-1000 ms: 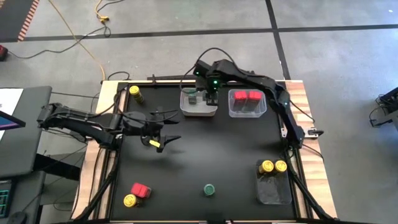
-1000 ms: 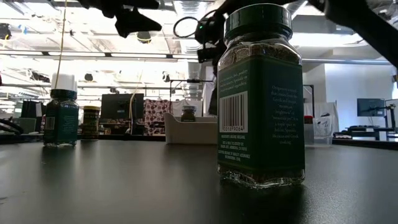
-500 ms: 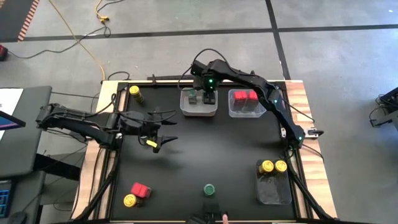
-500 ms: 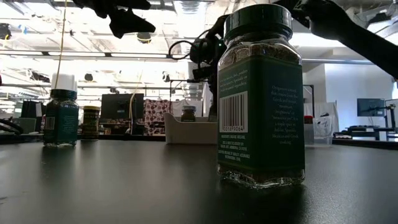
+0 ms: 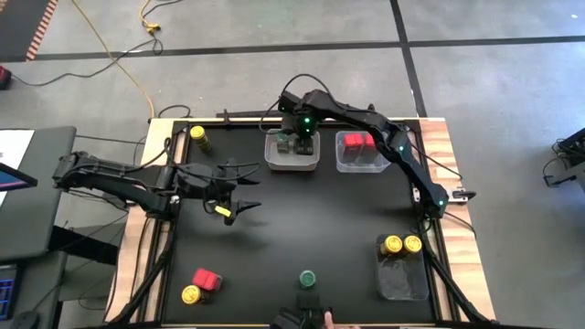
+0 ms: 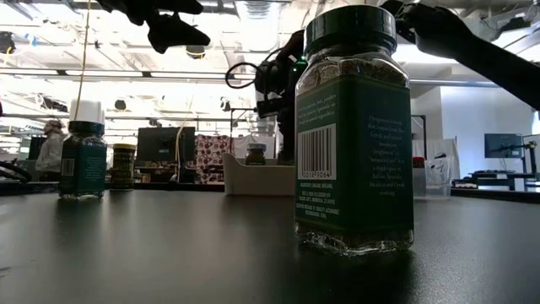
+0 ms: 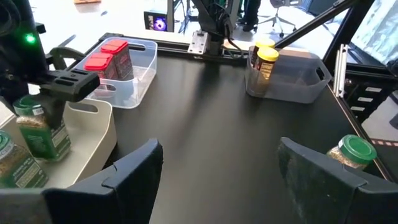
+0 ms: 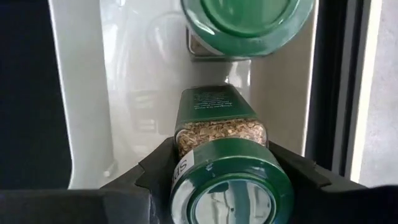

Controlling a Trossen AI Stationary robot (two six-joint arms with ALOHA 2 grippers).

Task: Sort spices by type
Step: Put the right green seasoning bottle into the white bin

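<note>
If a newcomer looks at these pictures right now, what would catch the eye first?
Probably the right gripper, its jaws shut on a green-lidded jar that is lowered inside the white bin at the table's far edge, where another green-lidded jar already sits. Next, the lone green jar that fills the low view, standing near the table's near edge. The left gripper waits open on the left.

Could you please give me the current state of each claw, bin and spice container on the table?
Right claw: shut on a green-lidded jar, inside the white bin.
Left claw: open, empty, above the table.
White bin: holds another green jar.
Clear bin: holds red boxes.
Grey bin: two yellow-lidded jars inside.
Loose green jar: upright, unsorted.
Red box and yellow jars: unsorted.
</note>
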